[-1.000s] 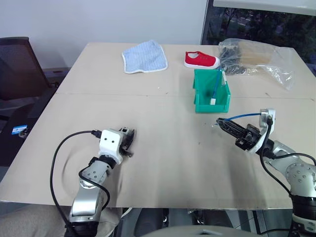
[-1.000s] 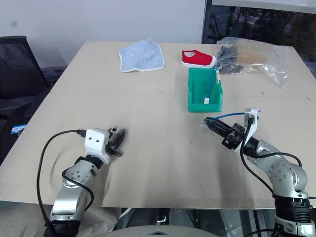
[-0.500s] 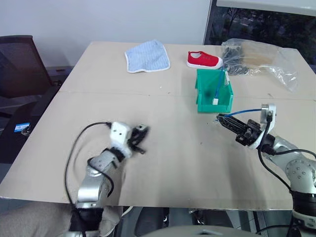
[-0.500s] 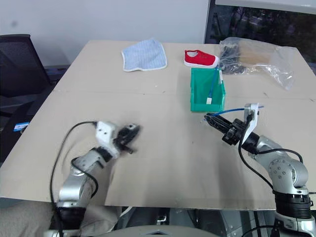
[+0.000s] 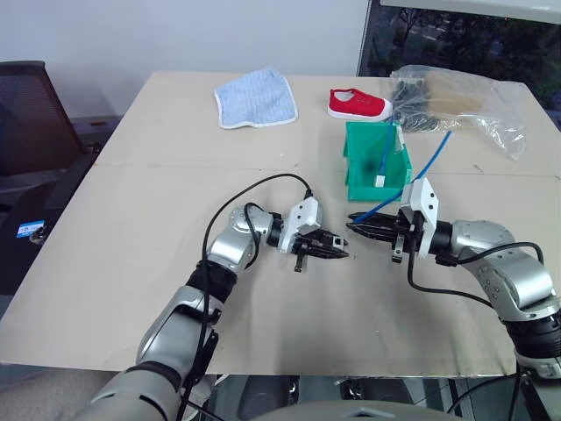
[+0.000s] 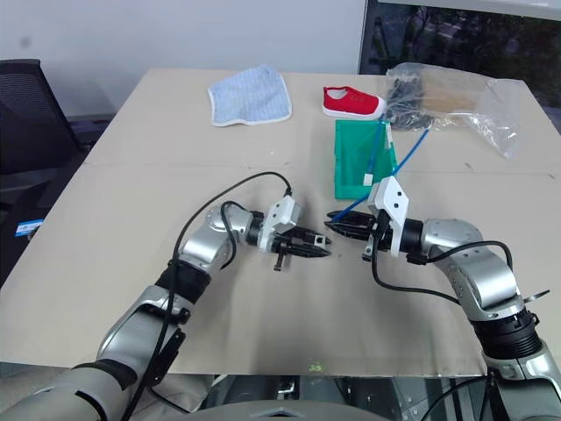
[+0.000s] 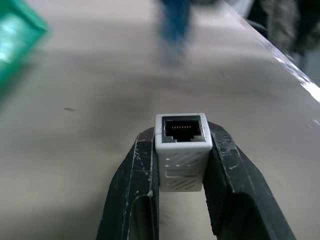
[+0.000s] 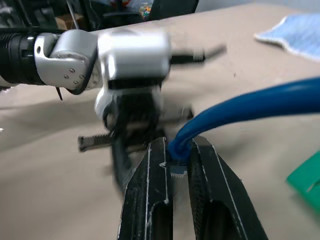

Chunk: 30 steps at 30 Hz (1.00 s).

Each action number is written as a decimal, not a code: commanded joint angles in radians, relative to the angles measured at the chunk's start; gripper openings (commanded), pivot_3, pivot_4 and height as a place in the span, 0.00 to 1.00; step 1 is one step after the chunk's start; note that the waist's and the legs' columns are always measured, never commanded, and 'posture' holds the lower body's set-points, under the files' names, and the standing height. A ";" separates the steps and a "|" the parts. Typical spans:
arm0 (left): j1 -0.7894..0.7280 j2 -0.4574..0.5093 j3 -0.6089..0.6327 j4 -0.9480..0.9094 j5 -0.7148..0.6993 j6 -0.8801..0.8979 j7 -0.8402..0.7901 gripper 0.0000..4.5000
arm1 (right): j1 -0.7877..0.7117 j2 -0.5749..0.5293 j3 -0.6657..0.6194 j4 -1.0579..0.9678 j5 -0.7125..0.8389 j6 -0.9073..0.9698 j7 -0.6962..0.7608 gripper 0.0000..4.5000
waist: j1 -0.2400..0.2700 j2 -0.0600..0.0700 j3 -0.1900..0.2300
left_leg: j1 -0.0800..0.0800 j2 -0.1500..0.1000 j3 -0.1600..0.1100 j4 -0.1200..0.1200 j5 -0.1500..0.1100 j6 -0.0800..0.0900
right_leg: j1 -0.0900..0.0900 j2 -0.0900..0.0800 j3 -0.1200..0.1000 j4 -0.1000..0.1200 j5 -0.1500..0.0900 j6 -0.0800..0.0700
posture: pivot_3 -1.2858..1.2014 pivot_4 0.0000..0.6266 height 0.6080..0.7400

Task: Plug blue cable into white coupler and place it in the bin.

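— Both arms have swung inward since a second ago, so the left gripper (image 5: 337, 255) and right gripper (image 5: 358, 230) now meet nose to nose mid-table.

— Holding what?

— Left is clamped on the white coupler (image 7: 181, 147), socket facing out; right is pinched on the blue cable (image 5: 412, 184) near its plug (plug itself barely visible). Not mated yet, so plugging and the drop are left.

— Room?

— Bare table (image 5: 131, 228) around them; the bin (image 5: 375, 175) sits just behind the right gripper, already holding another cable, with table edges well off.
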 commanded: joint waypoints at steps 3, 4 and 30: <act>-0.057 -0.035 0.004 0.109 0.052 -0.117 -0.043 0.13 | -0.004 -0.020 0.040 -0.007 -0.065 -0.061 0.055 0.00 | 0.000 -0.001 0.001 | 0.000 0.000 0.000 0.001 0.000 0.000 | 0.000 0.000 0.000 0.001 0.000 0.000 | 0.52 0.24 1.00; -0.066 -0.043 0.006 0.126 0.059 -0.127 -0.040 0.13 | -0.004 -0.022 0.051 -0.004 -0.078 -0.066 0.063 0.00 | 0.000 -0.001 0.001 | 0.000 0.000 0.000 0.002 0.000 0.000 | 0.000 0.000 0.000 0.001 0.000 0.000 | 0.52 0.24 1.00; -0.076 -0.081 0.021 0.165 0.105 -0.174 -0.045 0.13 | -0.017 -0.037 0.216 0.133 -0.307 -0.095 0.144 0.00 | 0.000 -0.002 0.000 | 0.000 0.000 -0.002 0.010 -0.001 0.001 | 0.001 -0.001 0.000 0.008 0.000 0.000 | 0.52 0.24 1.00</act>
